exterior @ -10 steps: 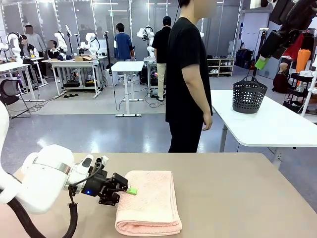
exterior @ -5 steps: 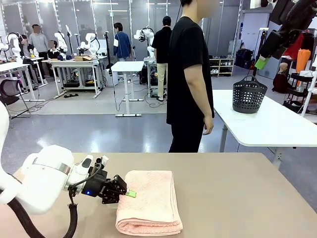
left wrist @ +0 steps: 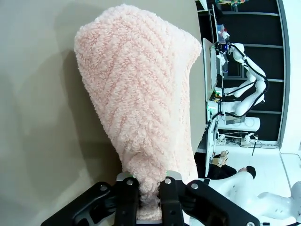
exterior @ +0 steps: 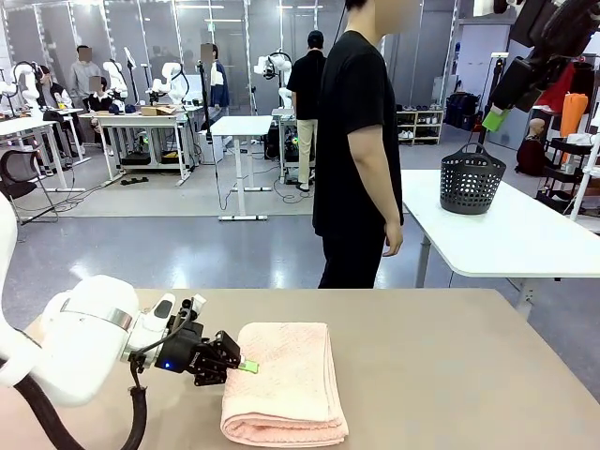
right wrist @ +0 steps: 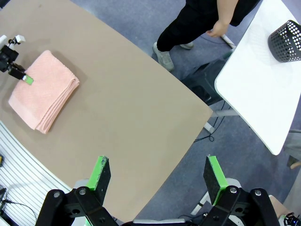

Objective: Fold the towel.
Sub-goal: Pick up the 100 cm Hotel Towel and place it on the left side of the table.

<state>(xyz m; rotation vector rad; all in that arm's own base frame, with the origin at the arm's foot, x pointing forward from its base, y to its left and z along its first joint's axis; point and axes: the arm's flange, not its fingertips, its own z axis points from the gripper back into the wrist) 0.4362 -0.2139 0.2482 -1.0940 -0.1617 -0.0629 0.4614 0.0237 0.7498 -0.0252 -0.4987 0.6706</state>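
Observation:
The pale pink towel point(exterior: 287, 379) lies folded into a thick narrow stack on the brown table point(exterior: 450, 366), near its front left. My left gripper point(exterior: 246, 366) reaches in low from the left and is shut on the towel's left edge. In the left wrist view the fingers point(left wrist: 127, 188) pinch a bunched bit of the towel point(left wrist: 141, 103), which stretches away over the tabletop. My right gripper point(right wrist: 157, 174) hangs high above the table, open, with nothing between its green pads. From up there the towel point(right wrist: 44, 89) and the left gripper point(right wrist: 21, 73) show far below.
A person in black point(exterior: 356, 150) stands at the table's far edge, hands at their sides. A dark plastic basket point(exterior: 472, 178) sits on a white table point(exterior: 525, 234) behind and to the right. The brown tabletop right of the towel is bare.
My left gripper has closed on the towel's left edge. The towel has been nudged slightly to the right. The right arm has not moved.

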